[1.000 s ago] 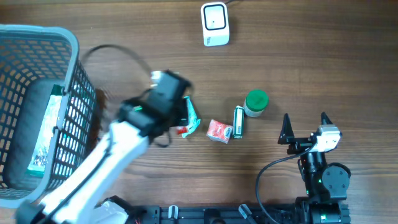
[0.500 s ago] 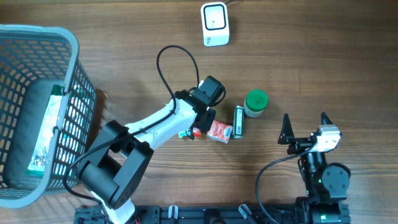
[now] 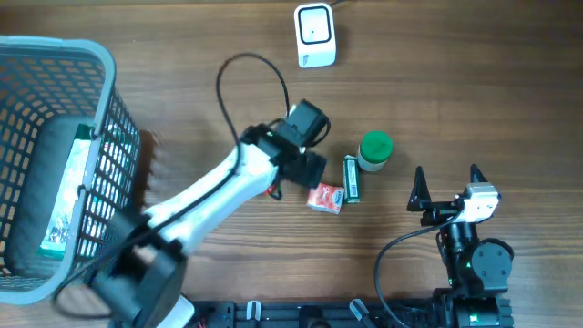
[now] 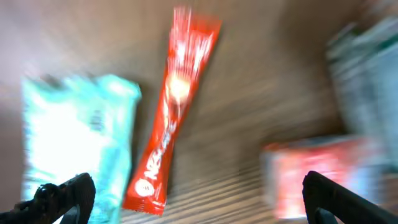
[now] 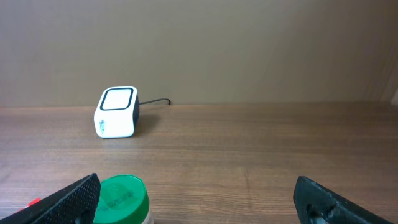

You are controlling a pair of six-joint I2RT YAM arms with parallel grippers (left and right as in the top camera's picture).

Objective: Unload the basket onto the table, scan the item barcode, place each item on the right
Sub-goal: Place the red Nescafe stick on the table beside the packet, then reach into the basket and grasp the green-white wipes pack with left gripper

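Swinging across from the basket side, the left arm had carried the left claw (image 4: pixel 199 200) over the cluster of small goods in the middle of the wooden tabletop (image 3: pixel 474 82). Its fingers stood wide with nothing between them. Directly beneath it, in the blurred wrist view, lay a long red stick sachet (image 4: pixel 174 112), flat on the wood and slanting away from the camera. A pale teal foil packet (image 4: pixel 74 137) lay just beside it on one side, and a small red carton (image 4: pixel 311 168) sat apart on the other. A slim green-and-white box (image 3: pixel 350 178) and a green-lidded jar (image 3: pixel 375 148) sat just beyond the carton. The right claw (image 3: pixel 447 179) was parked near the front edge, equally wide and empty, well apart from everything.

Which piece was meant for scanning could not be told for certain, but the sachet sat most squarely under the open fingers. It looked light, thin and limp, with a slick film skin, so it would probably sag or slide if pinched at one end. A hold across its narrow width near the middle seemed soundest, with the fingers straddling the long edges. That would leave the printed face free to turn toward the white boxy barcode scanner (image 3: pixel 315 35) at the far edge. The grey plastic mesh basket (image 3: pixel 102 64) stood at the left.
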